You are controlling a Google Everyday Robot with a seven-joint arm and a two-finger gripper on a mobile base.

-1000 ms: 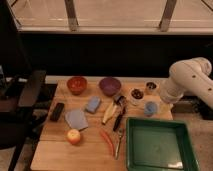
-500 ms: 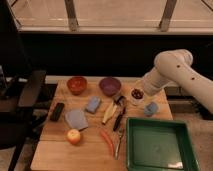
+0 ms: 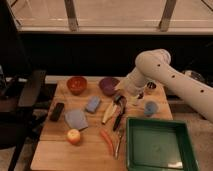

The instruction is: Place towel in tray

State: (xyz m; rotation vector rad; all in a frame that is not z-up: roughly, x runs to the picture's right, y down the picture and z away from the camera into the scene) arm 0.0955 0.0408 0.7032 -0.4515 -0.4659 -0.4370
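**Gripper hangs open at mid-table; towel lies flat to its near left**

The towel (image 3: pixel 76 119) lies spread on the wooden table (image 3: pixel 55 155), left of centre, with nothing gripping it. It sits just right of a black block (image 3: pixel 57 111) and just on the far side of an apple (image 3: pixel 73 136). The gripper (image 3: pixel 119 99) stands well apart from it, to the right and a little farther back. It is high over the far tip of a banana (image 3: pixel 108 113) and just on the near side of a purple bowl (image 3: pixel 108 85). Its fingers are spread and hold nothing. The blue sponge (image 3: pixel 92 104) lies between gripper and towel. The tray (image 3: pixel 131 146) fills the near right corner, right of the towel and on the near side of the gripper.

Compared with a second ago, the white arm (image 3: pixel 155 67) has swung in from the far right edge of the table towards the middle. That has carried the gripper leftward, past a blue cup (image 3: pixel 150 107), and closer to the towel. Towel, tray and the other items lie where they did.
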